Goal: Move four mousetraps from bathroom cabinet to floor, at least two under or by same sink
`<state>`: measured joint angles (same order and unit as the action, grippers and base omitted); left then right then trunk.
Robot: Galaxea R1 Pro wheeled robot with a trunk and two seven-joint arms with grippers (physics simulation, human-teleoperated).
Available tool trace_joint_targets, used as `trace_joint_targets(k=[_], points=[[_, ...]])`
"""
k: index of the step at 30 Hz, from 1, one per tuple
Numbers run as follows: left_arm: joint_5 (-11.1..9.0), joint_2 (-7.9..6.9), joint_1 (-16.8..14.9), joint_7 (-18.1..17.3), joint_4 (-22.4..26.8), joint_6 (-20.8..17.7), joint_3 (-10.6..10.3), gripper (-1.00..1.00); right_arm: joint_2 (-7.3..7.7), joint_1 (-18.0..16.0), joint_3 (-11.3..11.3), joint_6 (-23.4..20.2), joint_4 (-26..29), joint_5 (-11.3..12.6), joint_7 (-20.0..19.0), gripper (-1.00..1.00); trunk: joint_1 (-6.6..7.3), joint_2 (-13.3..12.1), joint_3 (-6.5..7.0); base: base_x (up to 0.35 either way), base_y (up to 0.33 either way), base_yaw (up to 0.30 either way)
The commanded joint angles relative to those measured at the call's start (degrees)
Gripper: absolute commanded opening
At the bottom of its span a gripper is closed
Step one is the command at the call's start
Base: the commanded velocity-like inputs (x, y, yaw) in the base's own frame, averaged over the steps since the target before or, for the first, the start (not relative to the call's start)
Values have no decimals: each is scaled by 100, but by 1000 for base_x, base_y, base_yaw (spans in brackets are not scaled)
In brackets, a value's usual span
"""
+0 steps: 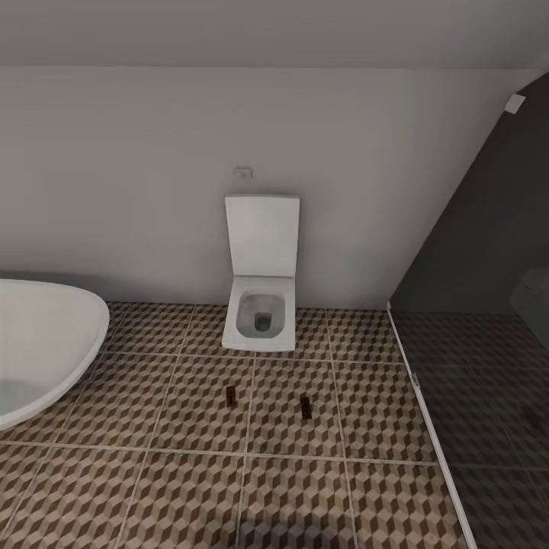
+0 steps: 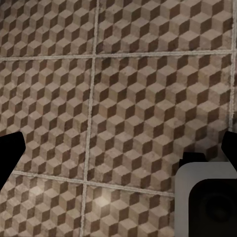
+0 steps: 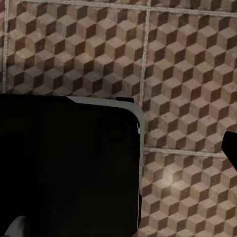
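Note:
Two mousetraps lie on the bathroom floor [image 1: 191, 488] in front of the toilet: one mousetrap [image 1: 229, 394] to the left, the other mousetrap [image 1: 306, 406] to the right, about a tile's width apart. Both are small dark brown, nearly black boards. My left gripper [image 2: 118, 153] hangs open over bare cube-patterned tiles, its dark fingertips [image 2: 10, 153] at the picture's edges with nothing between them. My right gripper [image 3: 123, 148] also stands open over the tiles, with one fingertip [image 3: 231, 148] showing. The cabinet is out of view.
A white wall-hung toilet [image 1: 261, 305] with its lid up stands at the back wall. A large white rounded basin [image 1: 38, 343] juts in at the left. A dark glass partition [image 1: 473, 343] bounds the tiles at the right. Part of my own dark body [image 3: 69, 168] shows under the right wrist.

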<state>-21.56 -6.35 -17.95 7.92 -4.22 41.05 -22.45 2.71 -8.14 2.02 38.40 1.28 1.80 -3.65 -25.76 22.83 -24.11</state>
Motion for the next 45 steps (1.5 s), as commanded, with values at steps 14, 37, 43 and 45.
trace_joint_targets(k=[14, 37, 43, 45], points=[[-15, 2, -7, 25, -18, 25, -49, 100, 2, -3, 16, 19, -3, 22, -22, 100, -3, 9, -8, 0, 0, 0], [-15, 2, -7, 25, -18, 25, -49, 100, 2, -3, 18, 19, -3, 22, -22, 100, -3, 9, -8, 0, 0, 0], [-15, 2, -7, 25, -18, 25, -49, 100, 2, -3, 16, 19, -5, 22, -22, 100, -3, 9, -8, 0, 0, 0], [-15, 3, -7, 25, -18, 25, -49, 100, 2, -3, 15, 19, -5, 22, -22, 100, -3, 9, -8, 0, 0, 0]])
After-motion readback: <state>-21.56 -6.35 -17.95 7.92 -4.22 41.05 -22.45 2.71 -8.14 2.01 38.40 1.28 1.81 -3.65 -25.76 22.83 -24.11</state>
